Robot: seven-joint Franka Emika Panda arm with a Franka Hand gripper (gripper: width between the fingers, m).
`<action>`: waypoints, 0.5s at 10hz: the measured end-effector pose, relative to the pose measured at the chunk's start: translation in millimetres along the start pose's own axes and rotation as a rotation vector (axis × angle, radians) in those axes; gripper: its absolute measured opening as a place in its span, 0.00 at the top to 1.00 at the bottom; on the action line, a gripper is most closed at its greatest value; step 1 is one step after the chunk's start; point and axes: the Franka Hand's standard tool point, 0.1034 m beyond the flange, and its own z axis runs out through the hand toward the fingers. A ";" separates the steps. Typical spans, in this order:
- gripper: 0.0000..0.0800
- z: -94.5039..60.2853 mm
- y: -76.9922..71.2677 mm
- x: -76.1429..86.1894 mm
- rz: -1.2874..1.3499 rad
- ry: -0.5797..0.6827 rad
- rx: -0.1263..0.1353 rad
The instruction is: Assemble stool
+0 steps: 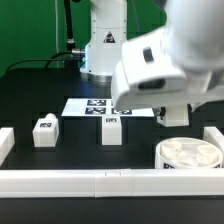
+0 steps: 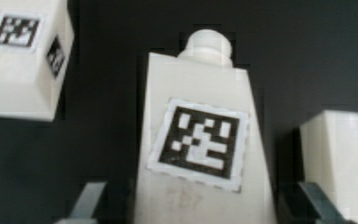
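Observation:
In the wrist view a white stool leg (image 2: pixel 197 120) with a black-and-white tag and a round peg on its end stands between my gripper (image 2: pixel 204 205) fingers, which are shut on its sides. Another leg (image 2: pixel 30 55) lies off to one side of it, and a white piece (image 2: pixel 336 150) shows at the frame's edge. In the exterior view two legs (image 1: pixel 45 131) (image 1: pixel 112 129) stand on the black table, and the round seat (image 1: pixel 187 152) sits towards the exterior view's right. My arm's wrist (image 1: pixel 150 65) hangs above the seat and the fingers show below it.
The marker board (image 1: pixel 88 106) lies flat behind the legs. Long white border bars run along the front (image 1: pixel 100 182) and stand at both sides (image 1: pixel 6 143) (image 1: pixel 213 135). The arm's base (image 1: pixel 102 45) stands at the back.

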 end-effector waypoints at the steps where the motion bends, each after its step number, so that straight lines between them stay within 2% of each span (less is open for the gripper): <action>1: 0.59 -16.1 -2.2 4.4 0.002 0.083 0.007; 2: 0.59 -27.2 -2.7 5.3 0.003 0.157 0.003; 5: 0.59 -31.3 -2.3 16.0 0.004 0.361 -0.007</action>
